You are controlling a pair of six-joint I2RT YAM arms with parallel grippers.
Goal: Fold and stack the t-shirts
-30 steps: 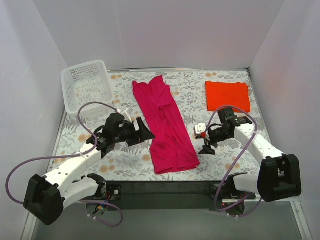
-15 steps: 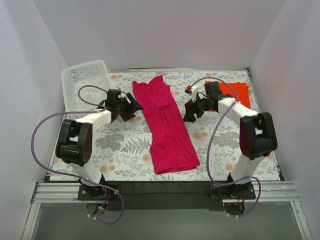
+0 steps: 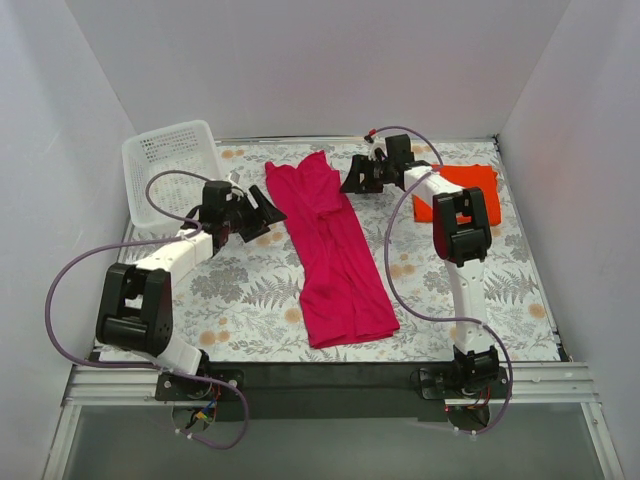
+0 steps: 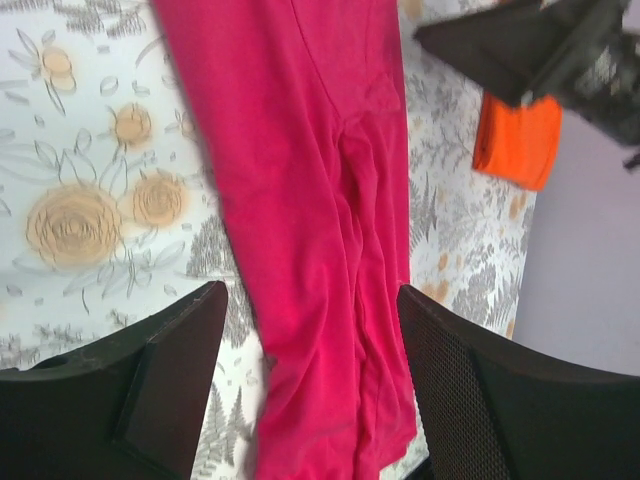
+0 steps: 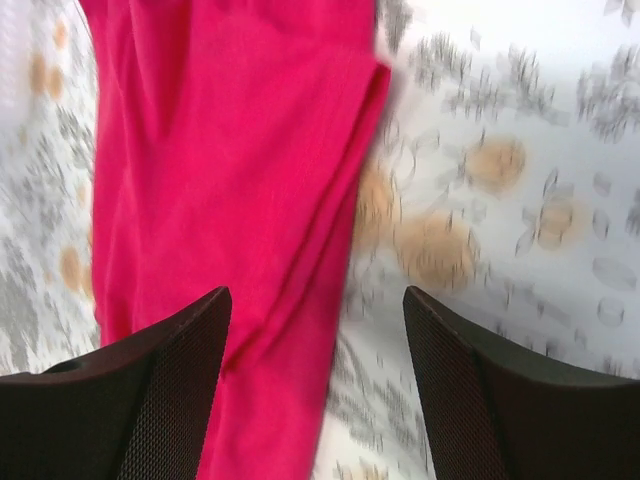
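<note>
The magenta-pink t-shirt [image 3: 332, 250] lies as a long narrow strip down the middle of the table; it also shows in the left wrist view [image 4: 320, 230] and the right wrist view [image 5: 230, 200]. The orange-red t-shirt [image 3: 478, 178] lies folded at the back right, partly behind the right arm, and shows in the left wrist view [image 4: 517, 142]. My left gripper [image 3: 268, 212] is open and empty just left of the pink shirt's upper part. My right gripper [image 3: 352, 180] is open and empty just right of the pink shirt's top.
A white perforated basket [image 3: 172, 170] stands at the back left corner. The table has a floral cloth [image 3: 440, 290]. White walls enclose the left, back and right sides. Purple cables loop from both arms.
Both arms have stretched toward the back of the table. The right gripper moved back and left to the pink shirt's top; the left gripper has barely shifted over the last half second. Both stay open.
</note>
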